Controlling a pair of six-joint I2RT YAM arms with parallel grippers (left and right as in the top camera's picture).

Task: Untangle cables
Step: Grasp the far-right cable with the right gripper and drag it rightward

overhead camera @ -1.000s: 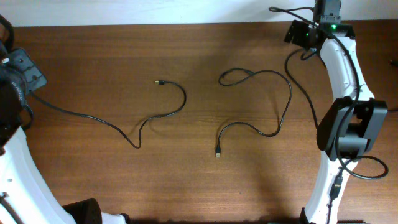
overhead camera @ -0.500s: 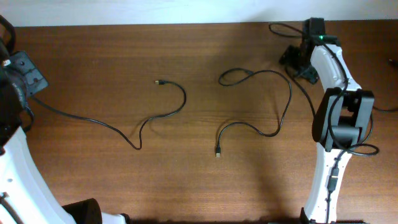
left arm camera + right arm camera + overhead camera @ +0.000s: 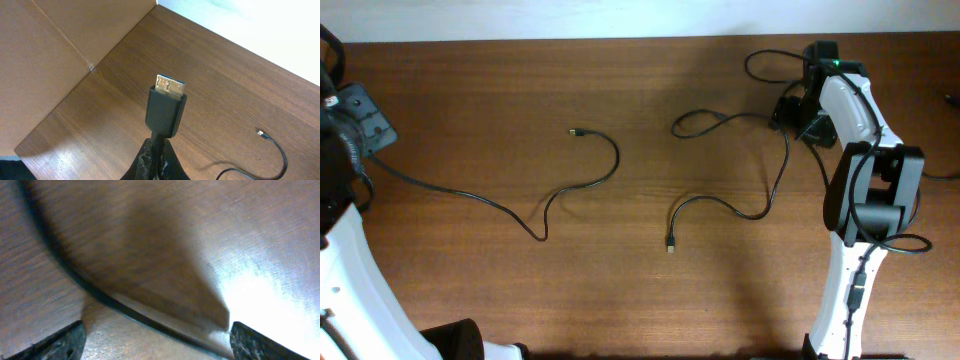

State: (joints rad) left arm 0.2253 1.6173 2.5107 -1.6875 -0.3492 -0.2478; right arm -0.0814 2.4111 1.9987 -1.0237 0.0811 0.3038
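Note:
Three thin black cables lie on the wooden table. The left cable [image 3: 470, 193] runs from my left gripper [image 3: 358, 125] to a small plug near the table's middle [image 3: 575, 131]. In the left wrist view my left gripper [image 3: 159, 152] is shut on this cable's large black plug [image 3: 166, 107], which stands upright. The middle cable [image 3: 775, 185] curves from its plug [image 3: 671, 243] up to a loop by my right gripper [image 3: 790, 112]. In the right wrist view my right gripper [image 3: 157, 345] is open, low over the table, with the right cable [image 3: 125, 307] lying between its fingers.
The table's back edge meets a white wall [image 3: 620, 15]. A brown cardboard surface [image 3: 45, 50] stands past the table's left edge. A thicker black wire [image 3: 765, 62] loops behind my right arm.
My right gripper has moved from the back edge forward and down onto the right cable's upper end. The cables and my left arm have not moved.

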